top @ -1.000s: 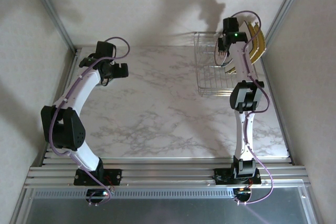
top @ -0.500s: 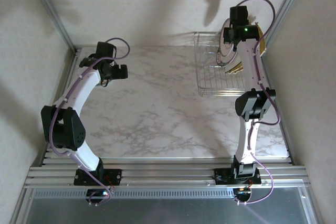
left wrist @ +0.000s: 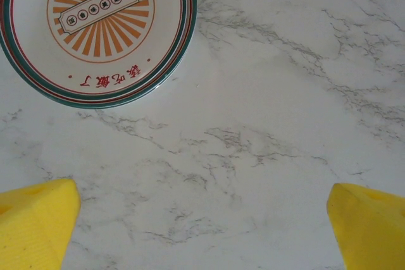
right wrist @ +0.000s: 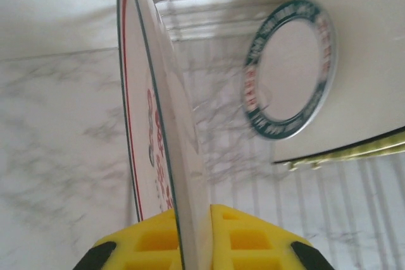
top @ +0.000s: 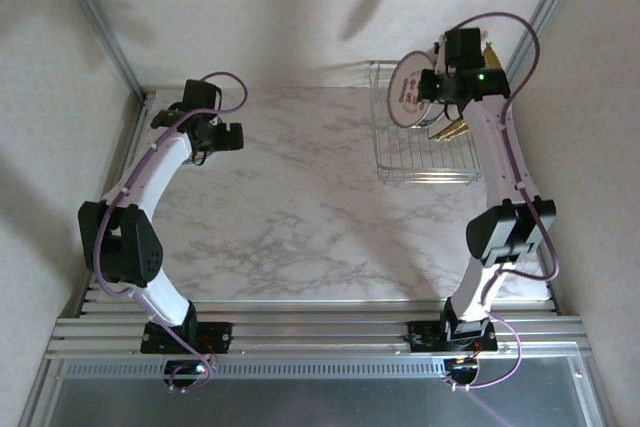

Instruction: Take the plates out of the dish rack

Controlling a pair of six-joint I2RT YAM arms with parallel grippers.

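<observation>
right gripper [right wrist: 190, 235] clenched on the rim of a small round plate [right wrist: 158, 131], held on edge at upper right of the top view, over the dish rack [top: 420, 152]. the grip takes only a thin bite of the rim, so the plate could pivot or slip if swung fast. cannot tell how far it clears the wires; a sideways move may snag and drag the rack. dark-rimmed plate [right wrist: 292, 71] leans on a square white plate [right wrist: 370, 42] in the rack, and a knock could topple it. left gripper [left wrist: 202, 232] spread wide, holding nothing, over the table [left wrist: 266, 124]. a flat plate [left wrist: 95, 26] lies upper left in its wrist view.
</observation>
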